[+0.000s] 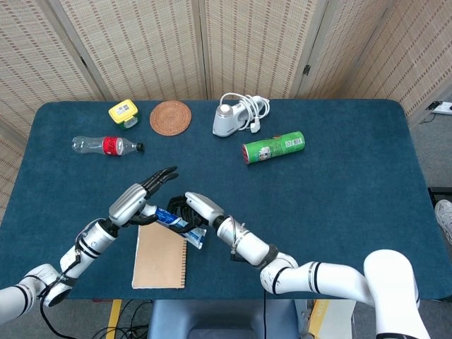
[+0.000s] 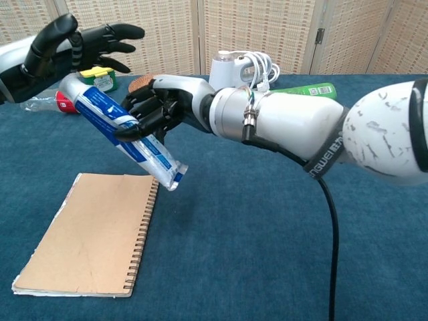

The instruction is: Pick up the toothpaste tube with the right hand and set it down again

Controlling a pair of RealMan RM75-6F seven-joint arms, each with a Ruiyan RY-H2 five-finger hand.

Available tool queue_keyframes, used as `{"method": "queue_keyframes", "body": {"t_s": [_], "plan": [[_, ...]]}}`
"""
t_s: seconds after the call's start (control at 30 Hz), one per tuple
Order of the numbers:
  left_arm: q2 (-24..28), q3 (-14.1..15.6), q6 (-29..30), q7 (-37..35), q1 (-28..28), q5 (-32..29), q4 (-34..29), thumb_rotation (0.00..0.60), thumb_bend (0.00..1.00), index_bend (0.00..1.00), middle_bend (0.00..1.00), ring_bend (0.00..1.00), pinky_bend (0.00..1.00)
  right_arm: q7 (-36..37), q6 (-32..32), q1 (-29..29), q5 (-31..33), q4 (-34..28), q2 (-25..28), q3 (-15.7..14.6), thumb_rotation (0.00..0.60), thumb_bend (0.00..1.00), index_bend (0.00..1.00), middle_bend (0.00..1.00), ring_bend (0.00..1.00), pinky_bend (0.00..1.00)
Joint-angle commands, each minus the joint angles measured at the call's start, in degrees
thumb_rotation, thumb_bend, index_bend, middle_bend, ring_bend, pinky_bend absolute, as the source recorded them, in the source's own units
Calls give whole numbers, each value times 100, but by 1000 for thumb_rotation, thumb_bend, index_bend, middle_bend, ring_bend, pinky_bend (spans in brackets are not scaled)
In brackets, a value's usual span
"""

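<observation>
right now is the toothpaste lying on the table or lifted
Lifted. In the chest view the toothpaste hangs tilted above the notebook, the right hand gripping its middle; its crimped end is clear of the table.

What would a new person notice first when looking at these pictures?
First, the toothpaste tube, held tilted in the air above the blue table, with the right hand gripping its middle and the left hand at its cap end, fingers spread. Just below its lower end lies a brown spiral notebook. At the far side, a green can lies on its side beside a white handheld appliance with cable.
</observation>
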Motion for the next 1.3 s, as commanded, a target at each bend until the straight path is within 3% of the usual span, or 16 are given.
{"method": "queue_keyframes", "body": {"t_s": [0.03, 0.2, 0.43, 0.6, 0.77, 0.93, 1.03, 1.17, 1.3], "plan": [[38, -66, 43, -85, 68, -137, -33, 0, 58, 0, 0, 0, 180, -61, -14, -28, 14, -40, 97, -34, 600, 467, 763, 671, 644, 619], [102, -102, 52, -129, 157, -291, -26, 0, 58, 0, 0, 0, 180, -328, -114, 1, 93, -39, 382, -104, 600, 462, 763, 670, 644, 619], [157, -131, -4, -82, 280, -490, 74, 0, 57, 0, 0, 0, 180, -1546, -210, 347, 444, 175, 785, -442, 600, 420, 763, 626, 641, 619], [172, -140, -84, -10, 315, -558, 107, 0, 58, 0, 0, 0, 180, -2475, -58, 625, 703, 527, 702, -770, 600, 397, 737, 555, 576, 586], [189, -135, -77, 102, 352, -544, 63, 0, 58, 0, 0, 0, 180, -2957, 26, 769, 1026, 885, 414, -933, 600, 369, 665, 504, 527, 540], [208, -109, -51, 184, 391, -495, 13, 0, 57, 0, 0, 0, 180, -3190, -78, 866, 1427, 1183, 223, -992, 600, 280, 499, 415, 443, 484], [211, -111, -37, 220, 417, -497, 4, 0, 57, 0, 0, 0, 180, -3370, -124, 921, 1579, 1239, 202, -1068, 600, 256, 344, 339, 359, 412], [221, -125, -51, 212, 447, -535, 8, 0, 58, 0, 0, 0, 180, -3357, -78, 874, 1657, 1048, 325, -1024, 600, 224, 95, 194, 188, 294], [241, -153, -88, 203, 473, -601, 17, 0, 58, 0, 0, 0, 180, -3296, 108, 746, 1488, 657, 624, -957, 600, 224, 5, 137, 157, 285]]}}
